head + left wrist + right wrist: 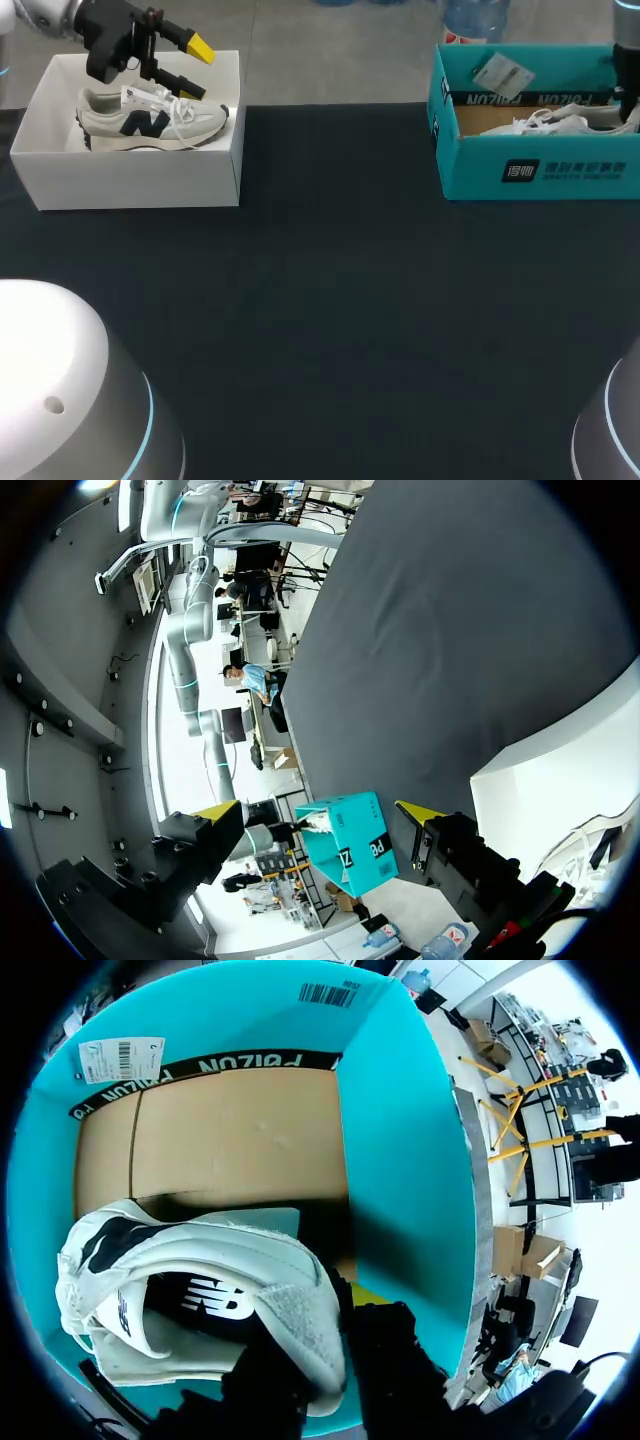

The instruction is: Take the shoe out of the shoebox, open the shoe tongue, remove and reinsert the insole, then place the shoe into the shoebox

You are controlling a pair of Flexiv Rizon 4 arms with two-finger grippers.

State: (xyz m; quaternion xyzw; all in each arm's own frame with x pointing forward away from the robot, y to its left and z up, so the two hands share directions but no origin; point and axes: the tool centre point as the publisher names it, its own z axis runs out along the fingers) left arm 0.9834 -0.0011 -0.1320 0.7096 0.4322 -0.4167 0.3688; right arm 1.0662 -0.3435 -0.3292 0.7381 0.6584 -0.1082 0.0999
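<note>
Your right gripper (320, 1325) clamped the white sneaker (200, 1260) by its heel in the teal shoebox (400, 1160); your left gripper (318, 812) hung wide open, empty, above the white shoebox (130, 180).

robot lab test bench: dark cloth table (330, 300), grey left arm (60, 370) and right arm (615, 425) with glowing blue rings, white box (130, 180) and teal box (540, 165) staged at far corners.
</note>
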